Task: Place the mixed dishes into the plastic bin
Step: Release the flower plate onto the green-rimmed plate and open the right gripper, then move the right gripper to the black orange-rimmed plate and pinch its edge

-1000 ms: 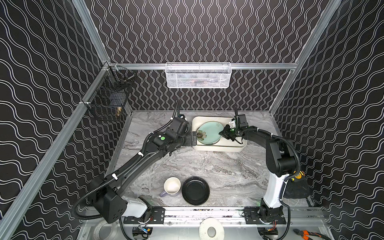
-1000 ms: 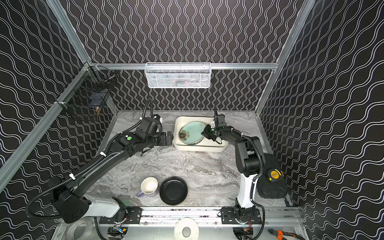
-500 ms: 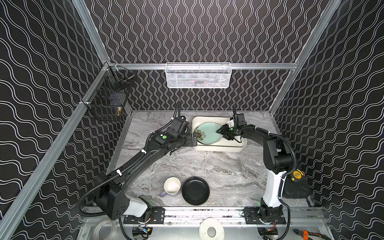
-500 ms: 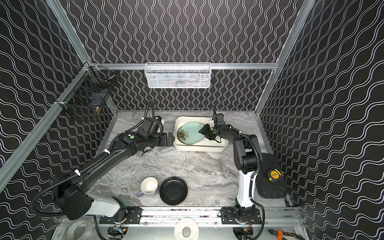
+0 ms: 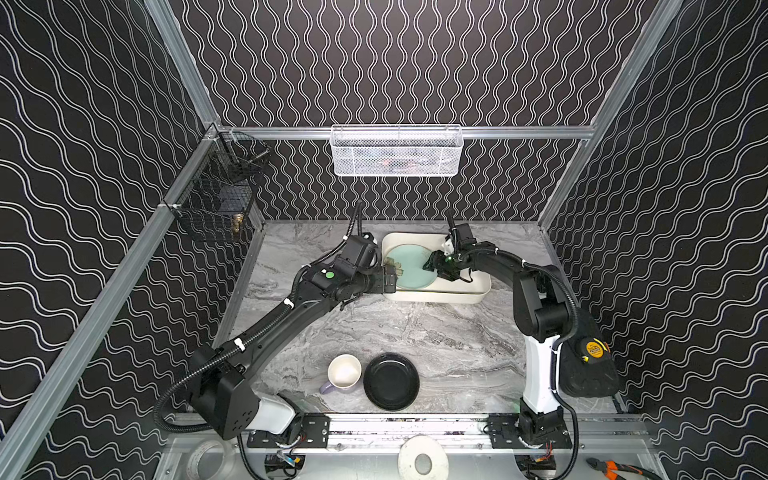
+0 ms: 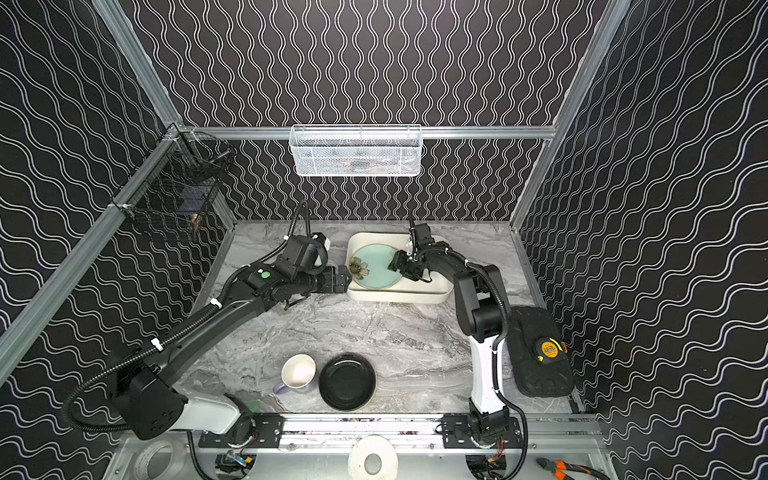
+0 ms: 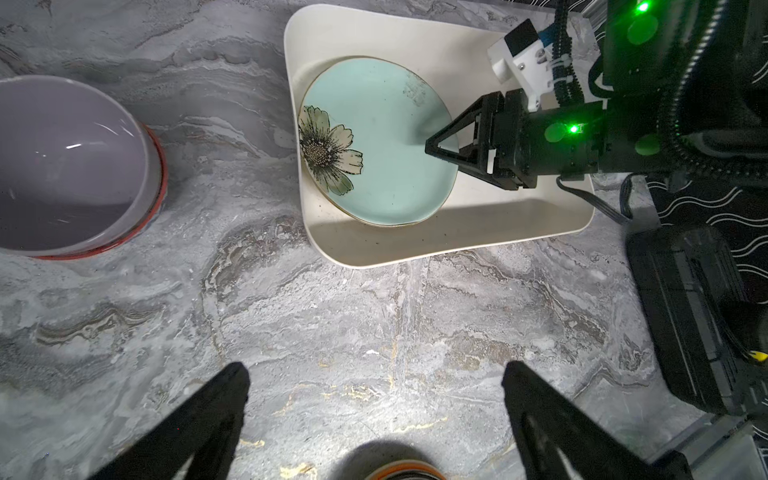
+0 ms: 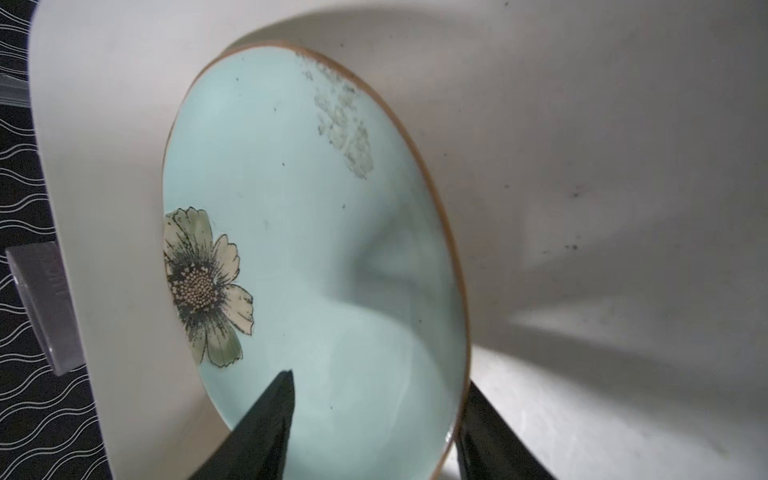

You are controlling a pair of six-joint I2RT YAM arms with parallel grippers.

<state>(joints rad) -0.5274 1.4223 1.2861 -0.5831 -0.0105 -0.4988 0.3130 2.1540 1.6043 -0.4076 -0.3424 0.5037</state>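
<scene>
Just now the right gripper has let go. A moment ago its jaws were pinched tight on the edge of the mint plate, and now they stand parted, one finger over the plate's face and the other just outside its rim. The plate, the one with a printed flower near its left edge, lies inside the plastic bin at the far side of the table. It fills the bin's left half, with its left rim close against the bin's left wall. To my eye that dish is delivered, and the arm only needs to back out to the right without catching the rim it straddles. The left gripper hangs wide open and empty over bare marble, just beside the bin's left wall and touching nothing. There is more to fetch. A lavender mug and a black plate sit side by side at the near edge, well apart from both grippers. A lilac bowl with a red-patterned outside shows in the left wrist view, standing on the table outside the bin.
</scene>
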